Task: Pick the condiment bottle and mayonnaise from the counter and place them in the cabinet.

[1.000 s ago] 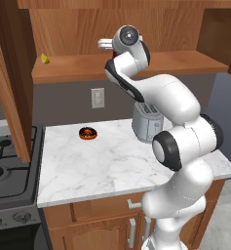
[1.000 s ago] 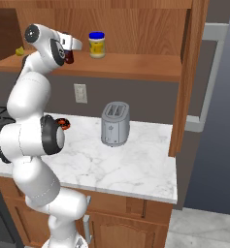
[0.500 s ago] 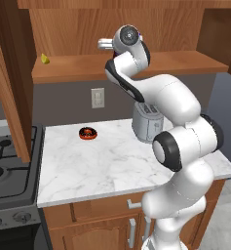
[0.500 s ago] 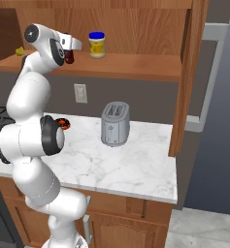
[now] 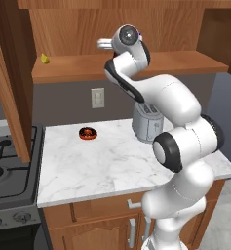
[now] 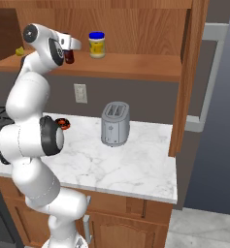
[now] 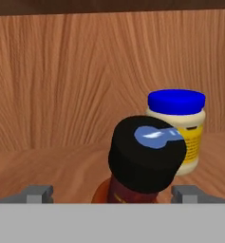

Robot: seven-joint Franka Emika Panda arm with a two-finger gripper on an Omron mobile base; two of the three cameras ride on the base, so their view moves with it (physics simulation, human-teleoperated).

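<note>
The arm is reaching up into the cabinet [image 6: 136,29], and the end effector [image 6: 70,47] is open around the bottle [image 6: 69,56] and has let it go, its two fingertips [image 7: 38,193] sitting wide apart on either side of it in the hand view. The bottle is standing upright, long axis vertical, cap toward the camera and base resting on the shelf [image 6: 136,68]. So the coming move is judged to turn on drawing the open gripper away from the placed bottle. The mayonnaise [image 6: 97,44] is already standing on the same shelf, just beside the bottle and a little deeper in, on the side away from the arm, so the withdrawal needs to keep clear of it. Below, the toaster [image 6: 115,124] is sitting on the surface [image 6: 136,167]. Against the frames from a second ago, the arm and bottle are showing no visible shift.
</note>
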